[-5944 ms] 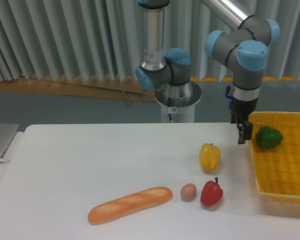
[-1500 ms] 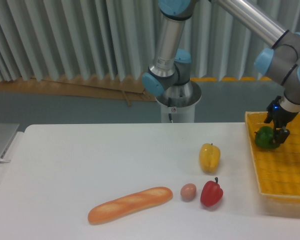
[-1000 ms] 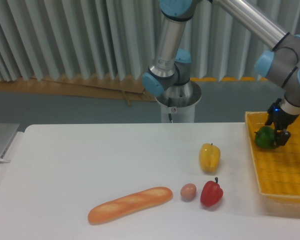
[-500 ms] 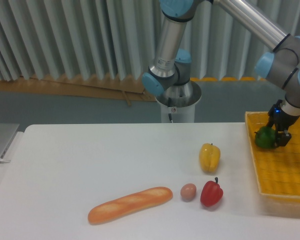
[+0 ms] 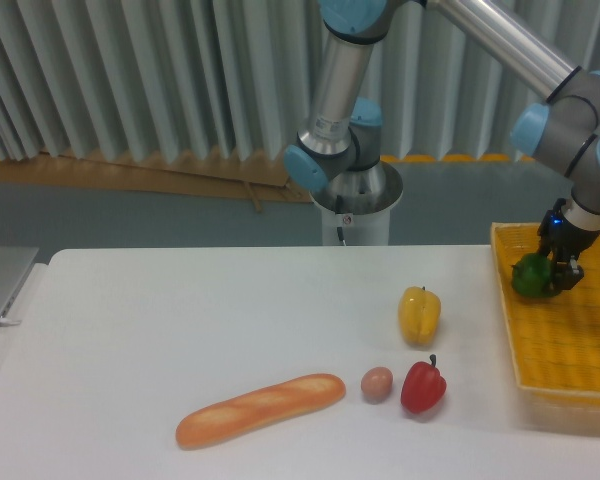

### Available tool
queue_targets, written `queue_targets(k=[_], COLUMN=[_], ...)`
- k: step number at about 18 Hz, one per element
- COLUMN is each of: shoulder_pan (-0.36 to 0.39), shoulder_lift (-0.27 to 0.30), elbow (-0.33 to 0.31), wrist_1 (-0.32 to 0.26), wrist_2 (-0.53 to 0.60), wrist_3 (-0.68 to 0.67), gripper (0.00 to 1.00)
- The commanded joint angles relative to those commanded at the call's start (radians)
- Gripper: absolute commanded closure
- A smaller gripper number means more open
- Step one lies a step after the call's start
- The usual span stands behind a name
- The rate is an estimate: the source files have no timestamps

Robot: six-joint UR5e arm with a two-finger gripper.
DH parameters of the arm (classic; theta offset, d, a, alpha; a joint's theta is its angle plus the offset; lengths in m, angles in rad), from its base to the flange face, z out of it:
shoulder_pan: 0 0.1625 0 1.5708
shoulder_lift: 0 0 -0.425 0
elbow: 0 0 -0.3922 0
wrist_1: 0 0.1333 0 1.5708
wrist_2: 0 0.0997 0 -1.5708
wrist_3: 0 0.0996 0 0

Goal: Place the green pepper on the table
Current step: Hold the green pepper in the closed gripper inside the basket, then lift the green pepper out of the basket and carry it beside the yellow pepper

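Pepper gripped inside basket, not yet over table

Gripper [image 5: 557, 271] sits at the far left corner of the yellow woven basket [image 5: 570, 345], dark fingers closed around the green pepper [image 5: 531, 275]. Approach comes from above and slightly right, probably to clear the basket's rim. Pepper appears at or just above the basket floor; cannot tell whether it is lifted. Judged stage: grasp made, carry to the table [image 5: 180, 320] not begun.

Green pepper: small, glossy, dark green, lumpy and rounded, right side hidden by the fingers. Similar in size to the yellow pepper [image 5: 419, 314] and red pepper [image 5: 423, 386] on the table. Egg [image 5: 377, 383] and bread loaf [image 5: 260, 407] lie left of the red pepper, leaving bare white surface further left.
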Motion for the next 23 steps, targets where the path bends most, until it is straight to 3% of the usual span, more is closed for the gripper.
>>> queue_targets(k=[3, 11, 19, 23], shoulder_pan=[-0.003, -0.11, -0.261, -0.385], shoulder_lift=[0.005, 0.098, 0.169, 0.172], elbow=[0.015, 0.064, 0.083, 0.094], wrist_1=[-0.031, -0.161, -0.186, -0.17], wrist_2=[-0.09, -0.123, -0.177, -0.178], wrist_3=[-0.018, -0.244, -0.541, -0.734], gripper=[0.45, 0.46, 0.47, 0.47])
